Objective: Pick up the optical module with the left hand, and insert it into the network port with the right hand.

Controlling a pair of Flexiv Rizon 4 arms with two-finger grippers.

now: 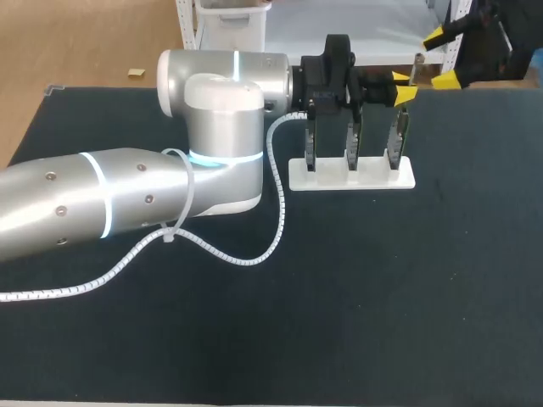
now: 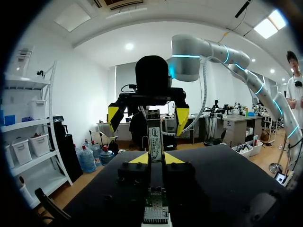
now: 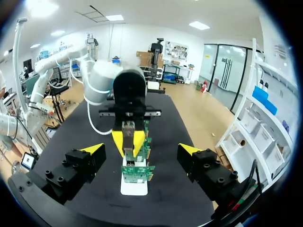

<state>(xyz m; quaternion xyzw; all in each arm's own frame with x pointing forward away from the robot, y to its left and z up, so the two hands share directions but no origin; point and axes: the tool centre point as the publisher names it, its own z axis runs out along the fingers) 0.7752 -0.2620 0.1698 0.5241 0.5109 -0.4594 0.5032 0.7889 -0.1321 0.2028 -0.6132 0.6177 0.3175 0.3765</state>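
Optical module [image 2: 154, 135], a slim metal bar, is being clamped upright between the left gripper's [image 2: 155, 160] two yellow tips above three green boards [image 1: 352, 144] in one white stand [image 1: 352, 178]; the right gripper's [image 3: 141, 149] fingers are being held wide apart

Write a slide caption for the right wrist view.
Open right hand faces the left hand, shut on the optical module at the upright circuit boards.

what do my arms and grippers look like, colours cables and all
The left arm and right arm are rounded silver tubes with glowing cyan rings at the joints. A white spiral-wrapped cable trails along each. The left gripper and right gripper are black and blocky, with bolt heads and wedge-shaped bright yellow tips.
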